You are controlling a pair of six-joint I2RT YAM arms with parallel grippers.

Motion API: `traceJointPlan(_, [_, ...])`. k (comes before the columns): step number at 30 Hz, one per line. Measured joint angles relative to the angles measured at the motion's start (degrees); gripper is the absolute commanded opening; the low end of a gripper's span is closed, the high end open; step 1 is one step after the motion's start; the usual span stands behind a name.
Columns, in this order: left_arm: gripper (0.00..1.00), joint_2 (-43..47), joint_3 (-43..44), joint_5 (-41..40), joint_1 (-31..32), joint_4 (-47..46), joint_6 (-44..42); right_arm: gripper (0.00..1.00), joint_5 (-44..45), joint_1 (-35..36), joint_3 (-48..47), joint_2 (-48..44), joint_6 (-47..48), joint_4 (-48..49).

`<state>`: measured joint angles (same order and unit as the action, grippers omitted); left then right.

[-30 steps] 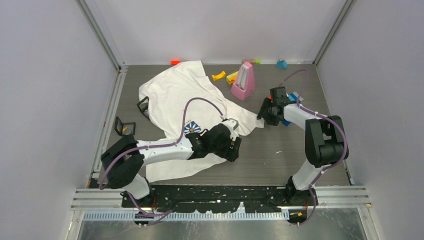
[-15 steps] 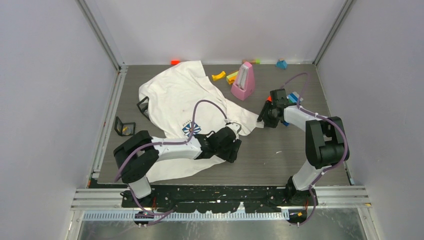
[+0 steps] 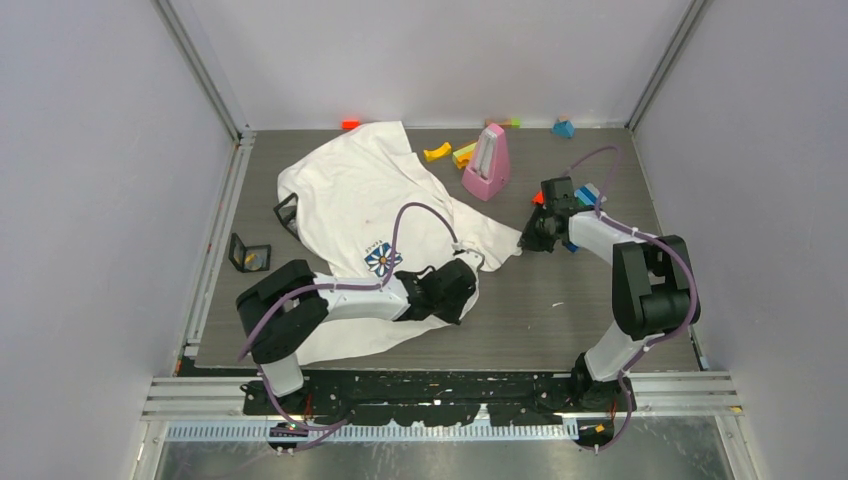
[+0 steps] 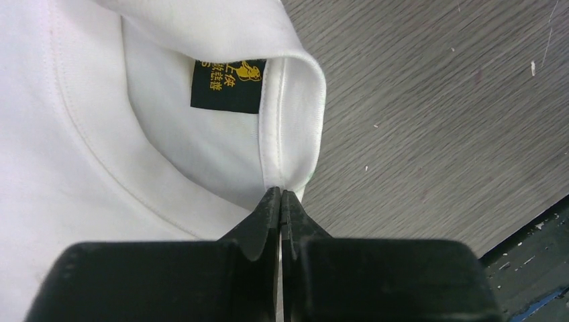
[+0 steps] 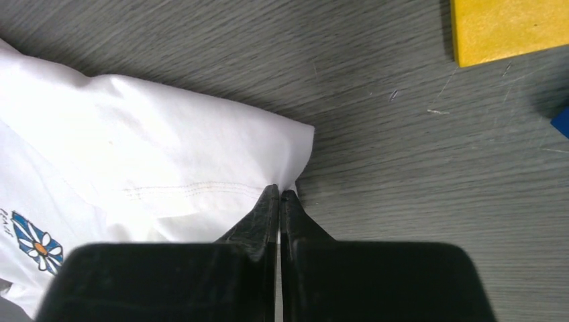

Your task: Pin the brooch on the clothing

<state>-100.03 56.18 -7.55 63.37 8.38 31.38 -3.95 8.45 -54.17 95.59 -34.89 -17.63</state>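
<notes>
- Your left gripper (image 4: 280, 196) is clenched on the shirt (image 3: 345, 185), pinching the folded neck band right at its tips.
- Just ahead of those tips and a little to their left, you see the black label (image 4: 227, 85) with yellow lettering, inside the collar.
- To that gripper's right lies bare desk (image 4: 436, 100); to its left is white cloth.
- Your right gripper (image 5: 280, 194) is clamped on the shirt too, gripping the edge beside a corner of the cloth.
- The daisy (image 5: 37, 245) print sits well to that gripper's left, low in its wrist view.
- A yellow block (image 5: 510, 27) lies ahead and to its right, apart from the cloth.
- From above, the shirt lies crumpled on the desk, reaching from one gripper to the other, with most of it beyond the left gripper.
</notes>
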Motion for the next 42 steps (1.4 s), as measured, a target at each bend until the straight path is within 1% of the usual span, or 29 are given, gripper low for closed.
traceJointPlan(3, [0.0,0.39,-0.74,0.02,0.11,-0.63,0.07,0.01,-0.07,-0.39,-0.2,-1.16,-0.04,-0.92])
traceJointPlan(6, [0.0,2.1,-3.28,0.57,0.52,-2.19,-0.02,0.0,-0.46,-1.75,-1.75,-2.27,-0.07,-2.49])
traceJointPlan(10, [0.0,3.32,-5.07,2.19,2.82,-3.34,-1.62,0.0,-1.38,-7.43,-5.2,-4.0,-0.26,-3.3])
traceJointPlan(13, [0.0,2.62,-4.35,3.89,6.43,-3.63,-3.04,0.0,-2.84,-13.68,-8.85,-3.78,-0.5,-3.41])
traceJointPlan(17, [0.0,-2.47,2.1,6.05,13.0,-2.99,-5.03,0.01,-4.9,-20.46,-15.13,0.31,-0.59,-3.61])
traceJointPlan(18, [0.03,-3.98,4.22,6.38,14.49,-2.78,-5.53,0.03,-5.27,-21.66,-16.79,1.99,-0.57,-3.63])
traceJointPlan(19, [0.14,-5.33,6.32,6.64,15.65,-2.29,-6.1,0.07,-5.73,-22.93,-18.56,3.93,-0.55,-3.8])
traceJointPlan(20, [0.29,-6.14,7.63,6.71,16.33,-2.16,-6.47,0.21,-6.08,-23.85,-19.91,5.46,-0.5,-4.11])
traceJointPlan(21, [0.44,-6.91,9.2,6.64,17.33,-1.62,-6.67,0.29,-6.75,-25.03,-21.88,7.61,-0.35,-5.07])
traceJointPlan(22, [0.57,-7.1,9.97,6.73,17.81,-1.29,-7.06,0.45,-7.28,-25.79,-23.43,9.18,-0.2,-5.66])
traceJointPlan(23, [0.67,-7.1,10.56,6.71,18.12,-1.01,-7.3,0.51,-7.63,-26.25,-24.59,10.23,-0.09,-6.32])
traceJointPlan(24, [0.77,-6.95,10.91,6.64,18.18,-0.81,-7.48,0.6,-8.07,-26.77,-25.92,11.15,0.33,-6.99])
traceJointPlan(25, [0.81,-6.64,10.99,6.49,18.12,-0.72,-7.54,0.65,-8.28,-27.17,-26.84,11.45,0.74,-7.5])
traceJointPlan(26, [0.87,-6.08,10.99,6.14,17.92,-0.26,-7.65,0.73,-8.46,-27.39,-27.32,11.45,0.74,-7.96])
traceJointPlan(28, [0.91,-4.55,10.99,5.51,17.73,0.94,-7.85,0.79,-8.74,-27.52,-28.06,10.73,1.33,-8.46])
traceJointPlan(30, [0.95,-1.9,10.97,5.05,17.14,2.38,-7.8,0.8,-8.9,-27.41,-28.17,9.22,1.86,-9.18])
traceJointPlan(35, [0.97,7.91,10.25,5.14,14.27,5.64,-7.63,0.8,-9.73,-27.23,-26.14,1.97,3.21,-12.39])
traceJointPlan(39, [0.99,16.0,6.43,4.98,8.26,7.39,-6.75,0.8,-10.56,-27.21,-20.06,-7.91,3.87,-14.03])
traceJointPlan(40, [0.99,18.45,4.22,4.81,5.53,8.02,-6.27,0.8,-10.84,-27.19,-17.81,-11.02,3.98,-14.73])
traceJointPlan(41, [1.0,19.47,3.26,4.76,4.52,8.52,-6.03,0.8,-11.04,-27.19,-16.33,-12.9,3.98,-15.26])
traceJointPlan(42, [1.0,21.07,1.36,4.76,2.21,8.72,-5.68,0.8,-11.28,-27.17,-14.73,-14.75,4.09,-15.3])
